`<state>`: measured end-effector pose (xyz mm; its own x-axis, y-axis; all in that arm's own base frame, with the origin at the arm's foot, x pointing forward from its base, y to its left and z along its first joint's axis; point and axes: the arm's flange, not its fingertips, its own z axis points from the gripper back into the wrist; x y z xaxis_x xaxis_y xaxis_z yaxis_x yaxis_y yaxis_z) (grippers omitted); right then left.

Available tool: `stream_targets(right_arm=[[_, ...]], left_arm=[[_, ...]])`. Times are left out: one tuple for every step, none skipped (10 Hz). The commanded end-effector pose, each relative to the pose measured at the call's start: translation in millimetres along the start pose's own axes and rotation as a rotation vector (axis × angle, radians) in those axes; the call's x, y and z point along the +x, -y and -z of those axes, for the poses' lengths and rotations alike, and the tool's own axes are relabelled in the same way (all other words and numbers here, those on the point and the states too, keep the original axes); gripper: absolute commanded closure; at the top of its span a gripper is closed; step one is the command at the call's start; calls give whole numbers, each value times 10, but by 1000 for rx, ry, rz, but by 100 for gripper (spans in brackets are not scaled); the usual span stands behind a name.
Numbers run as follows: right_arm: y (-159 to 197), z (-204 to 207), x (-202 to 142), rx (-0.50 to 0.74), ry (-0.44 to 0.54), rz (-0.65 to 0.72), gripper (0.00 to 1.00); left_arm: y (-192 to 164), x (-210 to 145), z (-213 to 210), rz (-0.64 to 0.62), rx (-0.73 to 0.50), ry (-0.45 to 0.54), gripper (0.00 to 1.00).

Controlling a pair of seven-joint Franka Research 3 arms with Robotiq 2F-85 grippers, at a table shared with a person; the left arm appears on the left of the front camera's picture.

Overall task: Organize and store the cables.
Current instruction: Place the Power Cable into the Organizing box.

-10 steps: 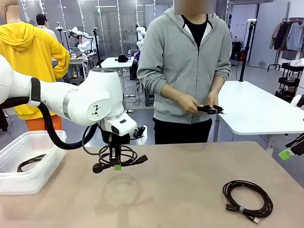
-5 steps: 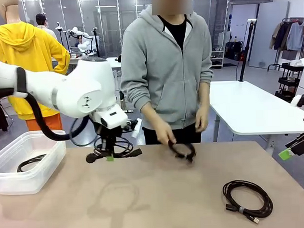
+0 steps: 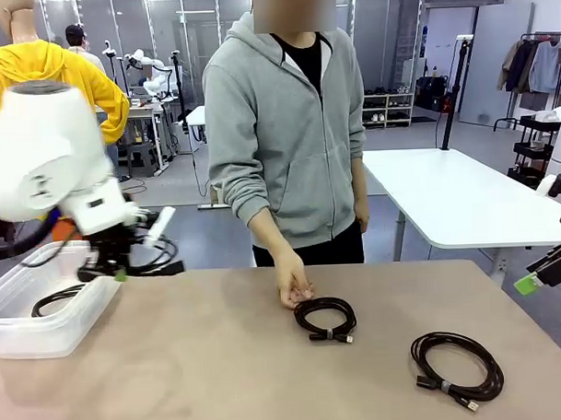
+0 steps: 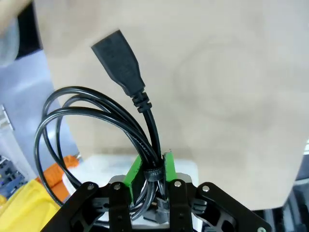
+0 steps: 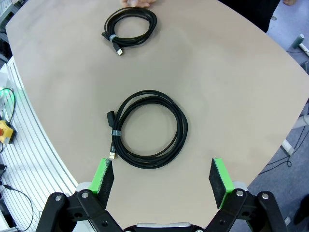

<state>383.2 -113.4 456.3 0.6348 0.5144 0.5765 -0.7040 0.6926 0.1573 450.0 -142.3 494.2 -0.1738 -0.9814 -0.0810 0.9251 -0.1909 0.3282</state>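
Cables (image 5: 149, 128): thin black coils; left gripper (image 4: 150, 162) pinches a coil (image 4: 118, 60) near the bin (image 3: 42, 255); right gripper (image 5: 161, 166) spread wide.

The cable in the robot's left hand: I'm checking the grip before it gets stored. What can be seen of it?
The cable is a thin, glossy black cord wound in a few loose loops, ending in a flat rectangular black plug. The left hand is shut on the gathered strands, a green pad on either side, with plug and loops sticking out beyond. It hangs in the air by the clear plastic box, touching nothing else.
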Motion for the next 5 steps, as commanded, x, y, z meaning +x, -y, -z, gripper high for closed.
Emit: stream_targets(right_arm=[[1, -6, 3, -3, -1, 0, 0], [1, -6, 3, -3, -1, 0, 0], [1, -6, 3, -3, -1, 0, 0], [1, -6, 3, -3, -1, 0, 0], [1, -6, 3, -3, -1, 0, 0]], left_arm=[[278, -463, -50, -16, 91, -23, 79], [355, -778, -74, -47, 102, -10, 79], [408, -1025, -77, -50, 113, -9, 79], [433, -1255, -62, -32, 101, -14, 79], [403, -1481, -27, -53, 81, -18, 79]])
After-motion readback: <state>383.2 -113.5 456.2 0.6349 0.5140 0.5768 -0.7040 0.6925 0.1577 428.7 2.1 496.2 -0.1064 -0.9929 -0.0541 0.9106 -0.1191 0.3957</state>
